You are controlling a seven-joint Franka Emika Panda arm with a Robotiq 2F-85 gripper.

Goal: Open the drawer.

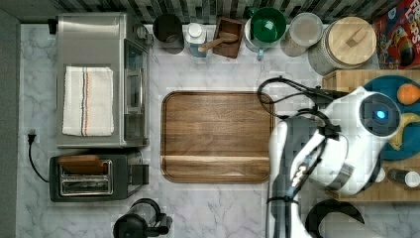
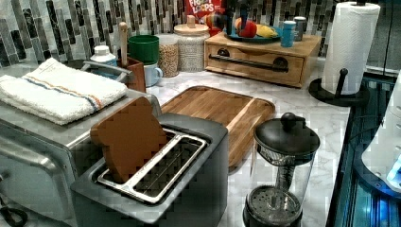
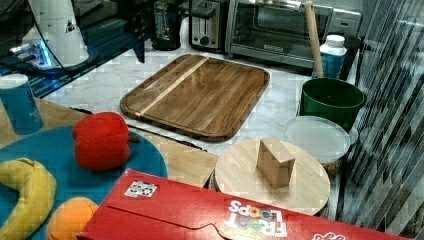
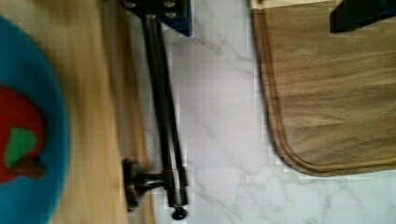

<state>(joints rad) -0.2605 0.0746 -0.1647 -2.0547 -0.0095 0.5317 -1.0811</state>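
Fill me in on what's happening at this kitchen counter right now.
A robot arm is reaching over the light wooden box at the top view's right to open the drawer. In the left view the drawer looks shut, flush with the box. The wrist view looks straight down on its black bar handle, with one finger still well above the bar. A blue plate of toy fruit sits on the box.
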